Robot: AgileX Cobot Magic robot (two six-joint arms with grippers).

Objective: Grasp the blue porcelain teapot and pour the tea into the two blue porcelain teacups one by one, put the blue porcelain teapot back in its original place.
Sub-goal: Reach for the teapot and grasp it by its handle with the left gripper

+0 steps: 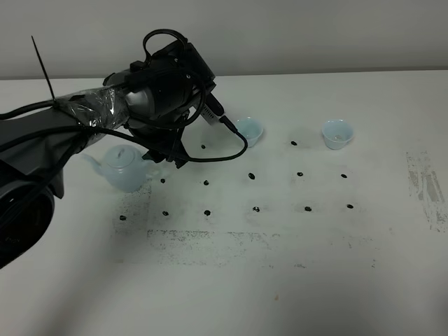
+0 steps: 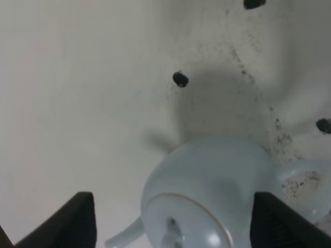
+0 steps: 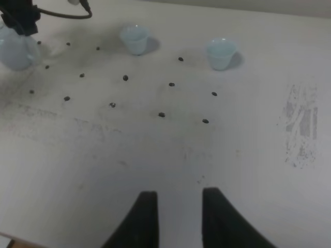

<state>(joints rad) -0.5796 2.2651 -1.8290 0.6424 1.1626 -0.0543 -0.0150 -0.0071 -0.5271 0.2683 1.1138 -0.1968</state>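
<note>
Currently the left gripper [image 2: 178, 219] is hovering open astride the teapot [image 2: 207, 175], which is sitting on the table's [image 1: 280, 280] left, well apart from both seemingly empty cups [image 1: 248, 130] [image 1: 337, 133]; the grasp step is probably starting, calling next for lowering and closing on the lid.

A matte white tabletop [image 1: 315, 280] fills nearly the whole exterior view. Along the top edge of the frame runs a plain pale grey wall [image 1: 315, 35]. Small black dot marks [image 1: 251, 176] sit in a loose grid across the middle. A grey streaky scuff patch [image 1: 425, 189] stains the right edge, and a dark speckled band of grime [image 1: 210, 241] lies below centre. The light is soft and even, with dim shadow at lower left.
</note>
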